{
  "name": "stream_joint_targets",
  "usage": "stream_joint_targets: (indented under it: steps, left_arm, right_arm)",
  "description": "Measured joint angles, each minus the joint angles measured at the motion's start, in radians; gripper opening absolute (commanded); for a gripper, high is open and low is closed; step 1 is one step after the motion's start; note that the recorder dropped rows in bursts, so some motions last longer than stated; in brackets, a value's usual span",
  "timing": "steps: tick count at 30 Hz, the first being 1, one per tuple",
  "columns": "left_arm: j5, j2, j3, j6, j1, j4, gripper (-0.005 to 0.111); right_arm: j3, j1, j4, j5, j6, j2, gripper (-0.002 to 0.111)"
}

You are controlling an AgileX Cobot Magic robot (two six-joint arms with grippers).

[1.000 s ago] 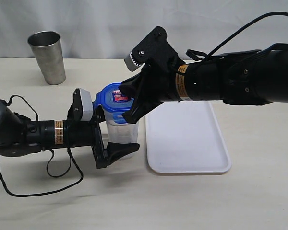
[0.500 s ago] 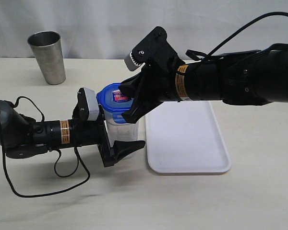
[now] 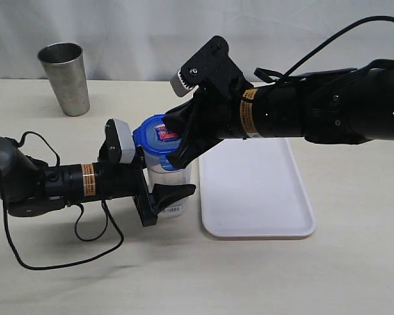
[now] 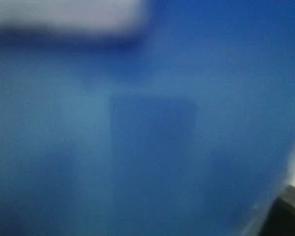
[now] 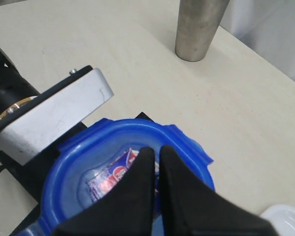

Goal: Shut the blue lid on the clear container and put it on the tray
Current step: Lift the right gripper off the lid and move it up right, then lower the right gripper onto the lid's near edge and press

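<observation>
The clear container [image 3: 163, 177] stands upright just left of the tray [image 3: 256, 190], with the blue lid [image 3: 156, 139] on top of it. My left gripper [image 3: 177, 184] reaches in from the left and holds the container's lower body; its near finger [image 3: 174, 192] lies across the front and the far one is hidden. A blue blur, the lid [image 4: 147, 123], fills the left wrist view. My right gripper [image 3: 176, 157] is shut, its tips pressed down on the lid [image 5: 118, 147] beside the red-blue sticker [image 5: 110, 177].
A grey metal tumbler [image 3: 65, 77] stands at the back left, also in the right wrist view [image 5: 196, 27]. The left arm's cable [image 3: 85, 236] loops on the table near the front left. A corner of the tray [image 5: 285, 221] shows beside the lid.
My left gripper has slid a little to the right and its near finger has closed in against the container. The right gripper has stayed on the lid.
</observation>
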Motion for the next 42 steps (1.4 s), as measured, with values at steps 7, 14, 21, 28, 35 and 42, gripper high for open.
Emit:
stream_joint_targets:
  steps: [7, 14, 21, 28, 35, 42]
  left_arm:
    - [0.015, 0.000, -0.002, -0.044, 0.000, -0.003, 0.000]
    - [0.015, 0.000, -0.002, -0.046, 0.000, -0.003, 0.000]
    - [0.015, 0.000, -0.002, -0.053, 0.000, -0.003, 0.000]
    - [0.016, 0.000, -0.002, -0.053, 0.000, -0.003, 0.000]
    - [0.017, 0.000, -0.002, -0.053, 0.000, -0.003, 0.000]
    - [0.017, 0.000, -0.002, -0.053, 0.000, -0.002, 0.000]
  right_arm:
    - [-0.004, 0.001, -0.003, 0.040, 0.079, -0.029, 0.031]
    - [-0.013, 0.005, -0.003, 0.337, 0.331, -0.210, 0.046]
    - [-0.127, -0.012, 0.081, 0.847, 0.153, -0.171, 0.046]
    - [-0.409, -0.244, 1.243, 1.131, -0.864, -0.037, 0.052]
    - [-0.481, -0.374, 2.243, 1.382, -1.605, 0.031, 0.054]
    - [-0.483, -0.218, 2.083, 1.367, -1.475, 0.093, 0.054]
